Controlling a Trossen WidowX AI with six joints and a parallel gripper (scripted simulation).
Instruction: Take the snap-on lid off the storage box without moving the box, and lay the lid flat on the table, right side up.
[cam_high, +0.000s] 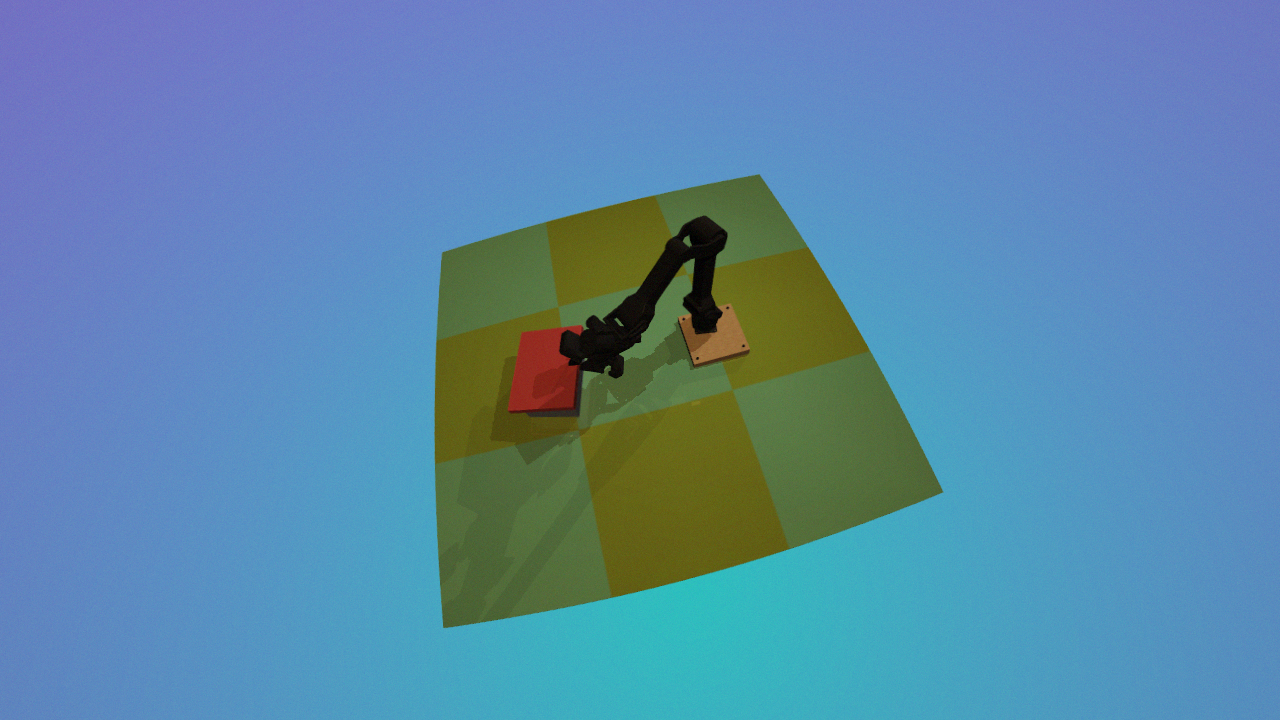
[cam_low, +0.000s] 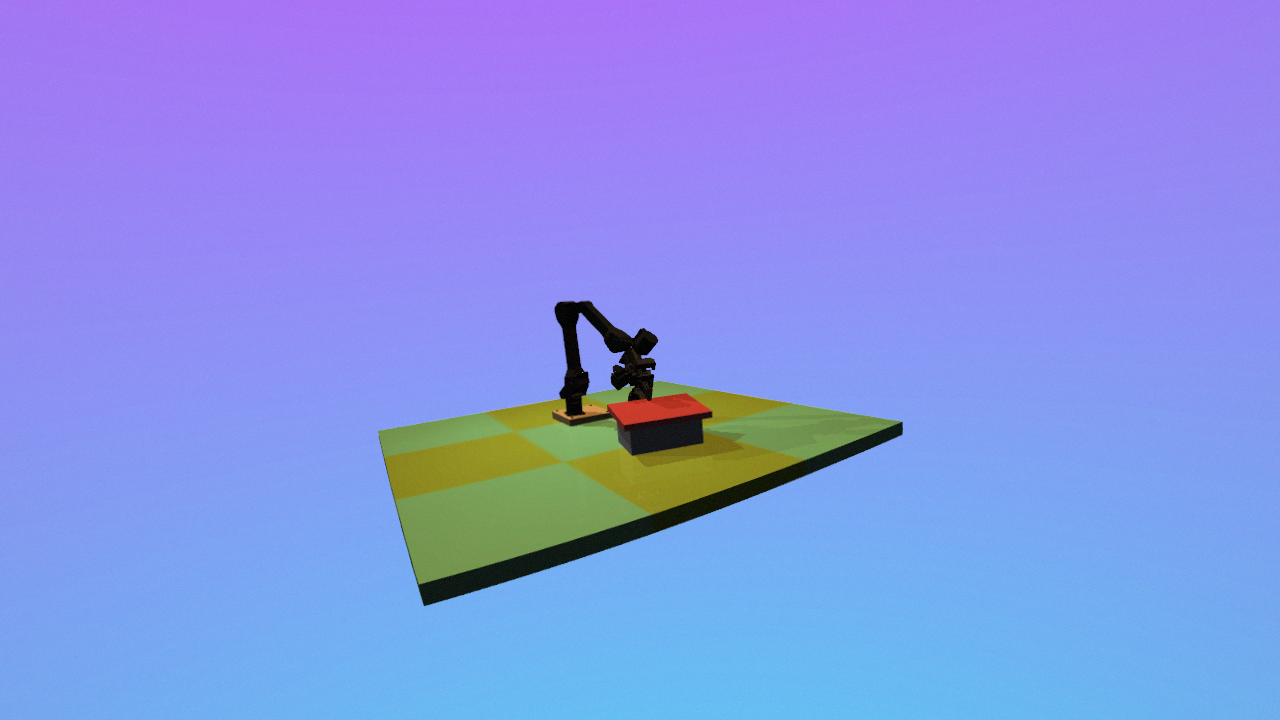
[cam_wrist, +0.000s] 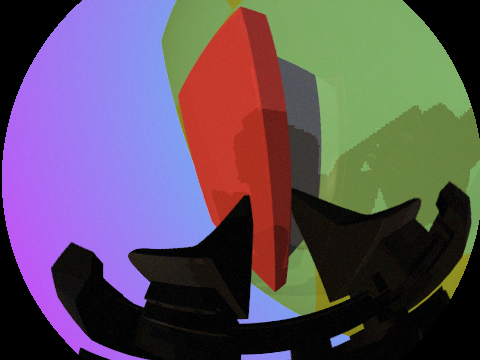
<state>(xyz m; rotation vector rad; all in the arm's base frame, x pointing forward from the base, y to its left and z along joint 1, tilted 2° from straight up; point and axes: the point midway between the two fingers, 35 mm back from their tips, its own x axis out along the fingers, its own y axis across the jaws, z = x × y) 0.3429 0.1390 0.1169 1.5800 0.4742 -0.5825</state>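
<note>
Hand (cam_high: 581, 360) (cam_low: 639, 397) (cam_wrist: 268, 198) pinches lid (cam_high: 539, 367) (cam_low: 657, 409) (cam_wrist: 225, 120) edge; box (cam_high: 554, 413) (cam_low: 666, 436) (cam_wrist: 302, 105) could drag along if the snap resists or the pull goes sideways.

The box (cam_high: 554, 413) (cam_low: 664, 436) (cam_wrist: 302, 105) is set on the table (cam_high: 689, 474) (cam_low: 501, 528) (cam_wrist: 380, 45). It is covered by the lid (cam_high: 546, 358) (cam_low: 660, 410) (cam_wrist: 225, 110). In the top view, the base plate (cam_high: 726, 344) (cam_low: 563, 419) is placed right of both, with the end effector (cam_high: 586, 360) (cam_low: 640, 394) (cam_wrist: 268, 198) positioned at the lid's near-base edge.
</note>
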